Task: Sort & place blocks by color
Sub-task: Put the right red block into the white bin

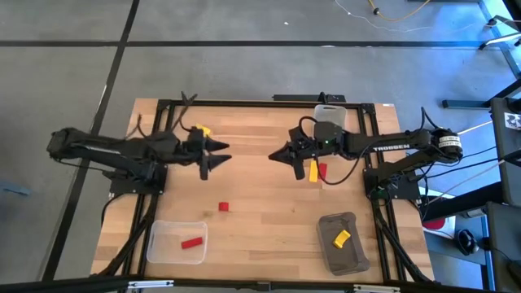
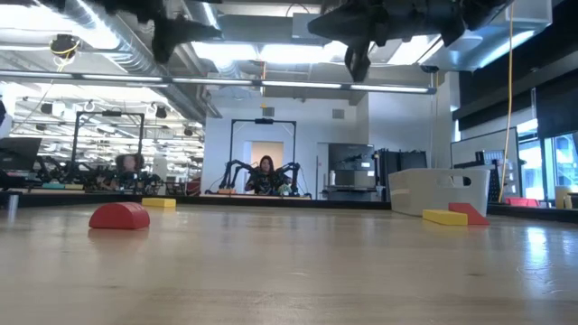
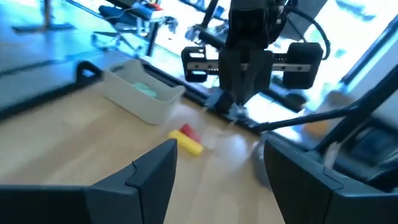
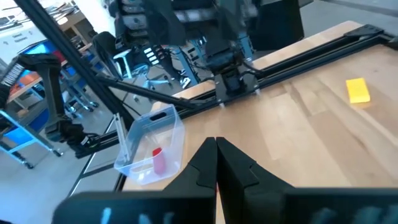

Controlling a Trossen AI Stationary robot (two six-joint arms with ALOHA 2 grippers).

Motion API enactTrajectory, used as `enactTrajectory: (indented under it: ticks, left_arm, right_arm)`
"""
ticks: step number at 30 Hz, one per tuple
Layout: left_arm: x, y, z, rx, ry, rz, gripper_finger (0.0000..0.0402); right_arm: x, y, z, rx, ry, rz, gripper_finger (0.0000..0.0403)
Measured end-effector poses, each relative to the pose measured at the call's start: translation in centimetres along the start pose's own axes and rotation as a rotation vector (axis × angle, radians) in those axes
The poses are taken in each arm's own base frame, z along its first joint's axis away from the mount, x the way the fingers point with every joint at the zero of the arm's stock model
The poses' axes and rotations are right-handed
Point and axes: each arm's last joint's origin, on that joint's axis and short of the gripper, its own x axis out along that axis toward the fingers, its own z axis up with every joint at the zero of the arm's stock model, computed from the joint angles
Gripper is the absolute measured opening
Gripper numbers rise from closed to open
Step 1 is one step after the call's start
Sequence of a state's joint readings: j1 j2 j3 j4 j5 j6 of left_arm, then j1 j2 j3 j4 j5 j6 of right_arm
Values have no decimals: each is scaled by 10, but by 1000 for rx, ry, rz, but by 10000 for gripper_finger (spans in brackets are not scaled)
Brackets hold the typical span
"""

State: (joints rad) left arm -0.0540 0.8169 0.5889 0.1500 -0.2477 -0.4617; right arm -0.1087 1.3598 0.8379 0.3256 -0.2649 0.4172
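Note:
In the high view, my left gripper hovers open over the table's middle left, holding nothing; a yellow block lies just beyond it toward the far edge. My right gripper is shut and empty, raised over the middle. A yellow bar and a red block lie side by side on the table under the right arm's wrist. Another red block sits alone on the wood nearer the near edge. The left wrist view shows the open fingers of the left gripper, the right wrist view the shut right gripper.
A clear bin at the near left holds a red bar. A grey bin at the near right holds a yellow block. A pale bin stands at the far edge with a teal block inside. Bare wood lies between the arms.

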Motion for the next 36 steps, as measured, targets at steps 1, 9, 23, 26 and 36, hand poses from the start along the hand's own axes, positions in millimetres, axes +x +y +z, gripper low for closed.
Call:
enactTrajectory:
  ticks: [1,9,23,26,36]
  left_arm:
    - [1,3,-8,-30,-19,-21,230]
    - [6,4,-23,-45,-59,-65,228]
    - [7,5,-22,-13,-60,-48,228]
    - [8,7,-20,-12,-64,-41,228]
    - [9,11,-19,-18,-54,-62,228]
  right_arm:
    - [0,1,0,-1,1,3,0]
    - [1,4,-2,25,8,14,0]
    - [-50,-2,-39,534,428,-463,1]
    - [-60,-5,-53,631,534,-629,9]
    - [-79,-15,-68,683,552,-1024,175]
